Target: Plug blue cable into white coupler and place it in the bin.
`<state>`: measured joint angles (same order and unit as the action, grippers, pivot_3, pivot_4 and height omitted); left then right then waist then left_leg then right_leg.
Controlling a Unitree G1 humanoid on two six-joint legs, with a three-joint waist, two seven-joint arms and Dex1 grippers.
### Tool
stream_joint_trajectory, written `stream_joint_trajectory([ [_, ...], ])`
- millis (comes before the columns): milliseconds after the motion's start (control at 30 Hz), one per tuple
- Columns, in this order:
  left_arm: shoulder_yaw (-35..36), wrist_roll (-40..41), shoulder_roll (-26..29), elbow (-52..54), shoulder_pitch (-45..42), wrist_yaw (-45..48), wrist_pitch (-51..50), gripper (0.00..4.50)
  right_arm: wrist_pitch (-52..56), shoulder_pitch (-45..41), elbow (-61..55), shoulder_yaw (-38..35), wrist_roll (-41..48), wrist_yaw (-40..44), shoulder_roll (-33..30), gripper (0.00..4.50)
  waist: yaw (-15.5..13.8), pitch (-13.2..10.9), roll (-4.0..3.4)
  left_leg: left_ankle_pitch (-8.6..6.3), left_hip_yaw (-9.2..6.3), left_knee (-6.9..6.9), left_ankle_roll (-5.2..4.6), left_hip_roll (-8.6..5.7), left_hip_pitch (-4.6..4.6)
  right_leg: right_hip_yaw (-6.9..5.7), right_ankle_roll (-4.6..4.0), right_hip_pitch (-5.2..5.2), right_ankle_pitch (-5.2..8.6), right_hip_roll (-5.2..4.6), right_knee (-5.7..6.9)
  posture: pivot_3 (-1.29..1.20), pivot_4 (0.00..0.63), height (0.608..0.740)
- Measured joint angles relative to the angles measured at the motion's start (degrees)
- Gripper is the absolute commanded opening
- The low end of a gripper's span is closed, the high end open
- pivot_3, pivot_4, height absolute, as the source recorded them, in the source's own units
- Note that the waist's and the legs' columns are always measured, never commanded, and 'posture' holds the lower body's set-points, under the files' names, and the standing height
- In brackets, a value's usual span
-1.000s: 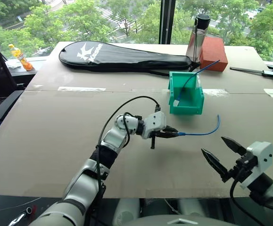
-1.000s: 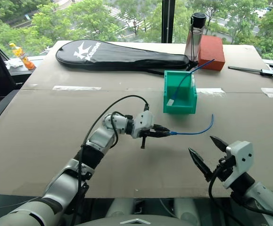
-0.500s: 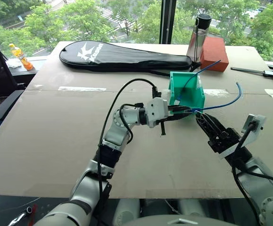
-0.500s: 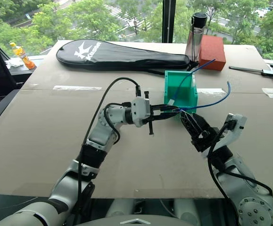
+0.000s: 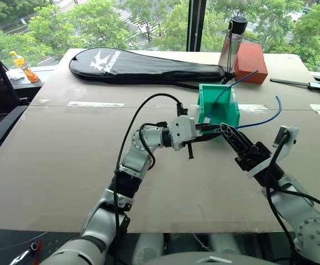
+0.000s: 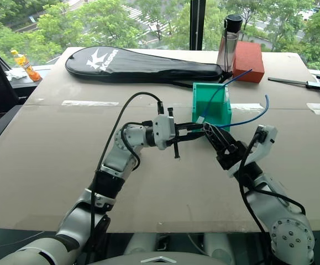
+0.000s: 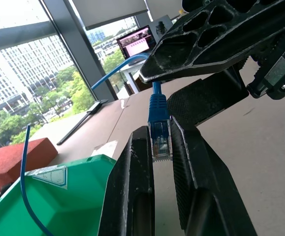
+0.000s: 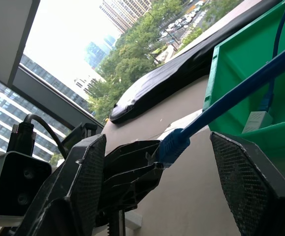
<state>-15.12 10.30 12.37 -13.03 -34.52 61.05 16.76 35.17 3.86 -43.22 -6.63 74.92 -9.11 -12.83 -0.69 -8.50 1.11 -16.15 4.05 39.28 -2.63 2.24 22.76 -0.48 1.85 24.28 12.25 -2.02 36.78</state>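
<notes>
Head cams first: left gripper [image 5: 206,128] is pinched on the plug end of the thin floppy bright-blue network cable [image 5: 259,122], held up off the brown cardboard-covered table [image 5: 66,165] just in front of the small teal-green plastic bin [image 5: 232,117]. The rest of the cable arcs off toward 3 o'clock and ends up in the air. Right gripper [image 5: 230,134] comes in from 5 o'clock w/ fingers spread either side of the cable, right beside the left fingertips, not clamped on anything afaict. Left wrist cam: clear plug [image 7: 160,145] sits squeezed btwn the two black fingers [image 7: 132,187], boot pointing away, w/ the right gripper's fingers just past it. Right wrist cam: the cable runs btwn the spread fingers [image 8: 83,187], and a small white boxy block [image 8: 256,120] on another, straighter blue cable [image 8: 275,54] lies inside the bin; can't tell if that's the coupler we want. Progress imo: early. Cable's picked up, looks like a handoff or regrip is happening. Nothing's plugged yet, nothing of ours binned, so mating and the drop are both left.
</notes>
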Motion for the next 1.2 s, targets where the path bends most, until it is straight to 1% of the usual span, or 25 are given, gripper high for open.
stream_joint_trajectory([
  [33,0.0,0.01,0.0,0.02,0.01,0.0,0.0,0.0,-0.28,-0.13,0.31,0.07,0.22,-0.01,0.1,2.48,-0.01,0.0,0.0,0.0,0.0,0.0,0.0,0.0,0.0,0.0,0.0,0.0,0.0,0.0,0.0,0.0,0.15,0.74],
  [133,0.0,0.14,0.02,0.06,0.04,0.01,0.0,0.0,-0.9,-0.32,1.18,0.14,0.57,-0.04,0.23,0.94,-0.02,0.0,0.0,0.0,0.0,0.0,0.0,0.0,0.0,0.0,0.0,0.0,0.0,0.0,0.0,0.0,0.15,0.74],
  [167,0.03,0.27,0.01,0.11,0.07,0.01,0.0,0.0,-1.0,-0.32,1.34,0.15,0.56,-0.07,0.22,0.64,-0.01,0.0,0.0,0.0,0.01,0.0,0.0,0.0,0.0,0.01,0.0,0.0,0.0,0.0,0.0,0.0,0.15,0.74],
  [200,0.08,0.49,0.03,0.27,0.1,0.01,0.0,0.0,-1.37,-0.32,1.67,0.13,0.55,-0.13,0.22,0.07,0.0,0.0,0.0,0.0,0.01,0.0,0.0,0.01,0.0,0.01,0.0,0.0,0.0,0.0,0.0,0.0,0.15,0.74],
  [467,0.34,1.17,0.16,0.87,0.73,0.04,-0.05,0.0,-2.38,-0.39,1.77,1.4,0.7,-0.03,0.3,0.03,-0.02,0.0,0.0,0.0,0.01,-0.01,0.0,0.01,0.0,0.01,0.0,0.0,0.0,0.0,0.0,0.0,0.15,0.74],
  [533,0.55,2.53,0.55,1.67,1.15,0.36,-2.03,0.0,-2.66,-0.41,1.77,1.73,0.76,0.02,0.3,0.03,0.02,0.0,0.0,0.0,0.02,0.0,0.0,0.02,0.0,0.01,0.0,0.0,0.0,0.0,0.0,0.0,0.15,0.74],
  [567,0.82,3.85,0.72,2.53,1.64,0.54,-4.24,1.0,-2.75,-0.5,1.78,1.96,0.79,0.07,0.28,0.0,0.05,0.0,0.0,0.0,0.01,-0.01,0.0,0.03,0.0,0.01,0.0,0.0,0.0,0.0,0.0,0.0,0.15,0.74],
  [600,1.2,5.32,0.91,3.84,2.36,0.31,-6.83,1.32,-2.75,-0.79,1.84,2.2,0.81,0.12,0.19,0.0,0.11,0.0,0.0,0.0,0.01,-0.01,0.0,0.05,0.0,0.01,0.0,0.01,0.0,0.0,0.0,0.0,0.15,0.74],
  [667,3.06,7.71,2.23,7.32,3.96,-1.91,-12.73,2.29,-2.78,-2.0,2.42,2.14,0.87,0.53,-0.63,0.0,0.55,0.0,-0.01,0.0,0.01,-0.01,0.0,0.08,-0.01,0.01,0.0,0.01,0.0,0.0,0.01,0.0,0.15,0.74],
  [767,8.23,10.58,6.81,11.53,6.33,-5.31,-20.52,3.66,-2.86,-3.25,4.01,1.43,1.41,1.44,-2.09,0.0,1.35,0.0,-0.01,0.0,-0.03,-0.04,0.01,0.12,-0.05,-0.03,0.0,0.01,0.0,0.03,0.04,0.0,0.15,0.74],
  [800,10.76,11.79,9.45,13.19,8.09,-6.37,-23.58,3.66,-2.87,-3.69,4.92,1.06,1.56,2.16,-2.84,0.0,1.52,0.0,-0.01,0.0,-0.02,-0.06,0.01,0.13,-0.06,-0.02,0.0,0.01,0.0,0.04,0.04,0.0,0.15,0.74],
  [867,13.34,12.9,11.98,14.87,10.13,-7.35,-26.53,3.66,-2.81,-4.36,6.0,0.98,1.58,2.92,-3.27,0.0,1.57,-0.01,-0.01,0.0,-0.01,-0.08,0.01,0.14,-0.06,-0.01,0.0,0.03,0.0,0.04,0.04,0.0,0.15,0.74],
  [1000,21.44,16.85,20.63,19.6,18.25,-7.76,-33.42,3.66,-2.68,-5.69,8.61,0.51,1.62,5.58,-4.69,0.0,1.6,-0.02,-0.01,0.0,0.03,-0.11,0.02,0.17,-0.02,0.0,0.0,0.08,0.01,0.0,0.01,0.0,0.15,0.74],
  [1100,24.94,18.95,22.74,20.89,21.21,-7.76,-35.86,3.66,-2.09,-6.64,10.16,0.66,1.56,7.18,-4.92,0.0,0.75,-0.03,-0.01,0.0,0.02,-0.11,0.01,0.11,0.01,-0.05,-0.05,0.07,0.04,-0.11,0.0,0.0,0.15,0.74],
  [1133,25.51,19.22,23.03,21.26,21.88,-7.69,-36.23,3.66,-1.88,-6.96,10.48,0.9,1.55,7.69,-4.89,0.0,0.52,-0.03,0.0,0.0,0.04,-0.1,0.01,0.09,0.01,-0.04,-0.21,0.07,0.14,-0.12,-0.01,0.0,0.15,0.74],
  [1200,26.2,19.15,24.32,21.7,25.25,-6.96,-36.07,3.66,-1.61,-7.92,11.44,1.75,1.52,9.09,-4.63,0.0,0.78,-0.02,-0.01,0.0,0.16,-0.1,0.01,0.09,-0.05,0.07,-0.22,0.07,0.14,-0.13,0.0,0.0,0.15,0.74],
])
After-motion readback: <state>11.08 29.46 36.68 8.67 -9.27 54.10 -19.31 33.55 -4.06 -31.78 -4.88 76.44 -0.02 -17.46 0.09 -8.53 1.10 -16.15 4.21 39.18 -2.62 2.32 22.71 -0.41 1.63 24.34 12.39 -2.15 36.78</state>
